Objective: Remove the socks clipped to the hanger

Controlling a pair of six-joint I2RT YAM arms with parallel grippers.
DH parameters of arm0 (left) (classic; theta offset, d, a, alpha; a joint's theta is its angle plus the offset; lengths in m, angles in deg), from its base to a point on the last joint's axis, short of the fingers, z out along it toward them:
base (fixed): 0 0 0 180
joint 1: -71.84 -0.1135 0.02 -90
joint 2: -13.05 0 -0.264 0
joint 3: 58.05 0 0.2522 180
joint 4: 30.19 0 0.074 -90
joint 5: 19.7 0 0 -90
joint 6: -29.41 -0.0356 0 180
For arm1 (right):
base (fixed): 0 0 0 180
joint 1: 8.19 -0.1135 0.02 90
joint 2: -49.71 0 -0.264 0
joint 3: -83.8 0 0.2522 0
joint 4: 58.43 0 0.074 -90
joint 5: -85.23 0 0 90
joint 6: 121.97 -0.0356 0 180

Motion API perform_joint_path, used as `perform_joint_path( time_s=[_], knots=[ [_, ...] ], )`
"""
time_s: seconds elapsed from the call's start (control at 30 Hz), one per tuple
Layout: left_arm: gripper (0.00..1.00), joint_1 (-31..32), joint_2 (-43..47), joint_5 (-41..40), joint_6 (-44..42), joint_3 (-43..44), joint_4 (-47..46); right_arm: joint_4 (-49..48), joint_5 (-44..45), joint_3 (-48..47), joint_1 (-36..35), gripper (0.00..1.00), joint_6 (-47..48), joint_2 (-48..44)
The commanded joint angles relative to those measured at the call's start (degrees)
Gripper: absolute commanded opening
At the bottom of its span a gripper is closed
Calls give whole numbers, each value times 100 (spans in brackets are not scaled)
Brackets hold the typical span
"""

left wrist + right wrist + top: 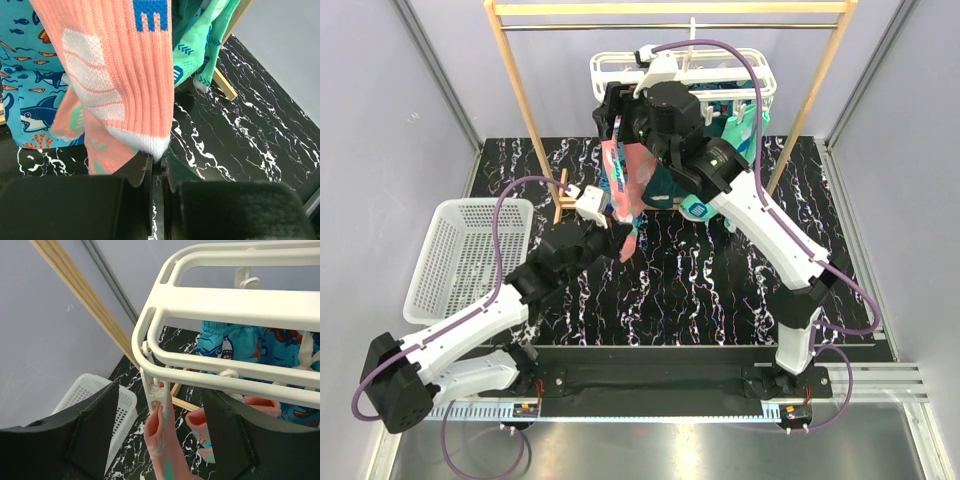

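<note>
The coral sock (125, 75), light, limp and stretchy, hangs from a corner peg (156, 396) of the hanger (210, 300); my right pincer (160, 432) gapes wide around that peg, while my left pincer (156, 172) is closed, apparently nipping the toe, a sound hold.

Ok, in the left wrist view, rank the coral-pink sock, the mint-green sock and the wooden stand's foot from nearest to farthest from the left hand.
1. The coral-pink sock: centre, its toe right at the left hand.
2. The mint-green sock: behind the coral one, upper right.
3. The wooden stand's foot: farthest, at the right, partly hidden behind the mint-green sock.
</note>
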Motion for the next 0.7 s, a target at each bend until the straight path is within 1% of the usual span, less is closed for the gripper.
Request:
perform_joint_path(
  time_s=[0.0,0.13,0.53,0.67],
  knots=[
    [0,82,100,-192,17,10,-343,22,548,-347,-90,74,168,64],
    [0,126,56,-280,9,46,-334,-22,627,-356,-90,71,203,134],
    [0,222,-76,-315,-9,116,-369,-224,750,-277,-222,68,397,161],
    [0,249,-94,-333,-26,134,-361,-294,768,-277,-283,65,441,179]
  ],
)
